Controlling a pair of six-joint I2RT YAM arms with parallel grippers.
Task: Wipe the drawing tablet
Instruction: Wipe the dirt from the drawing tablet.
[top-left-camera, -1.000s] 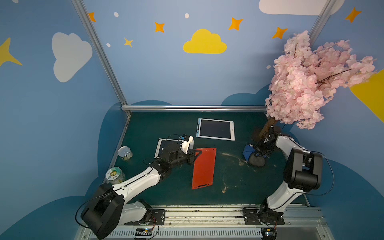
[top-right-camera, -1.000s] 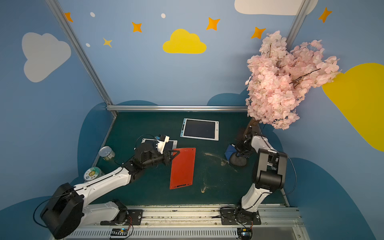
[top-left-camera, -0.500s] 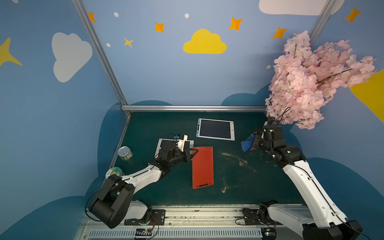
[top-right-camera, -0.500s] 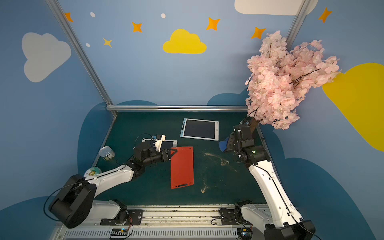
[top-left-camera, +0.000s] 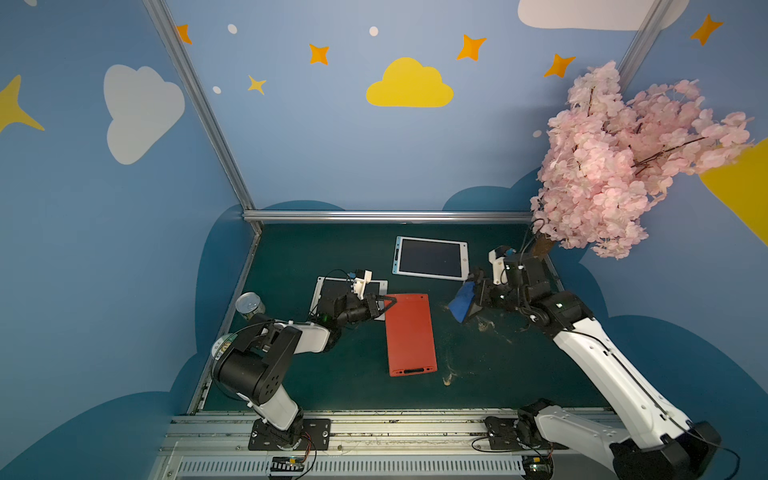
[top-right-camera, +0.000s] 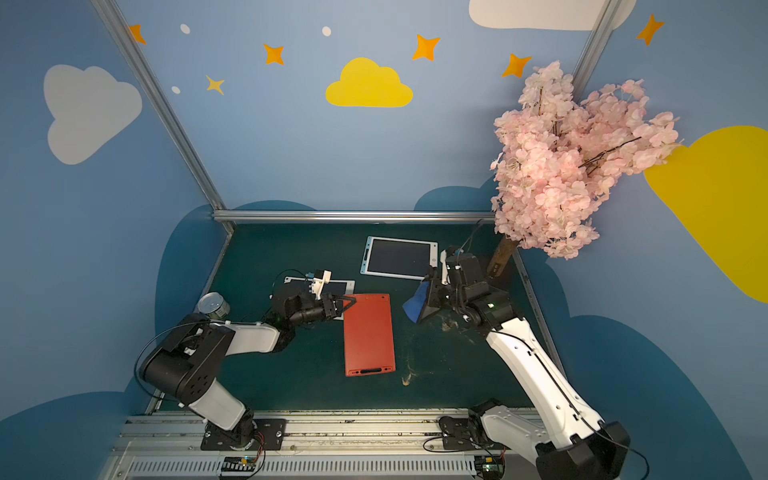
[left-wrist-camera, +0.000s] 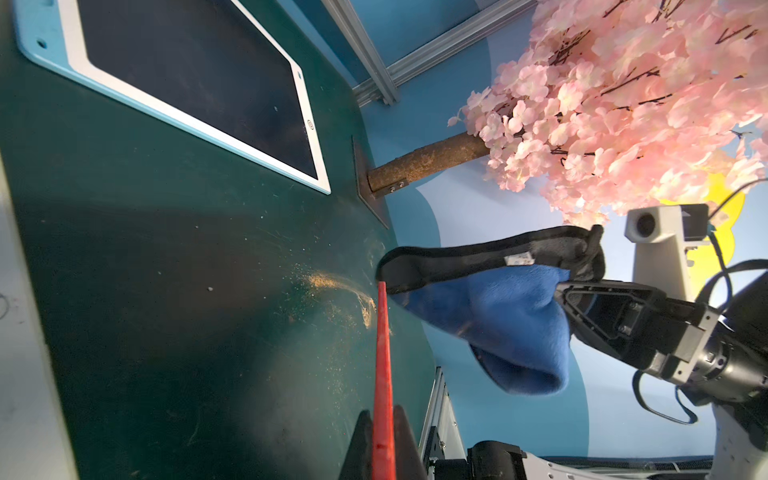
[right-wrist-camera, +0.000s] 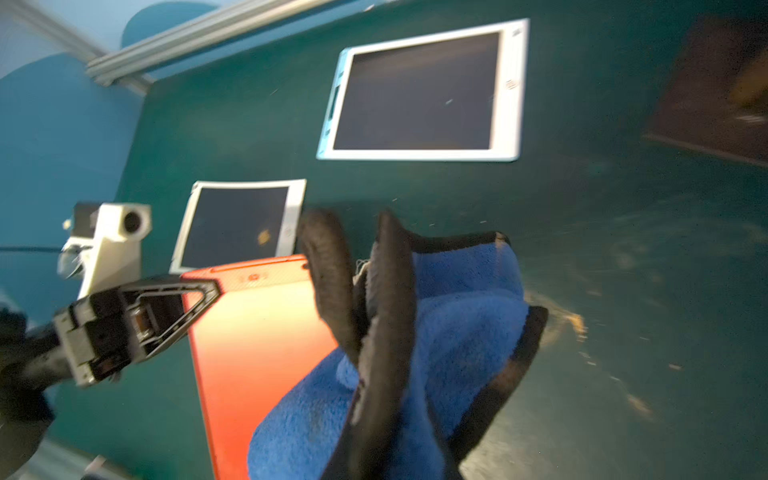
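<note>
Can (top-left-camera: 249, 305) upright, at table (top-left-camera: 332, 374) edge; cloth (top-left-camera: 462, 303) gripped

I see blue walls (top-left-camera: 332, 145) with clouds and stars, a green desk (top-left-camera: 478, 374), a pink tree (top-left-camera: 623, 166) behind my right gripper (top-left-camera: 473, 301).

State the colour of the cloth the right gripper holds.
Blue cloth with black edging, clearest in the right wrist view.

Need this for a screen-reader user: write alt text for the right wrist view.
A blue cloth with black trim hangs close in the foreground, above a green table. Beside it, the left gripper pinches a corner of a red tablet; a small white tablet and a larger blue-edged tablet lie beyond.
</note>
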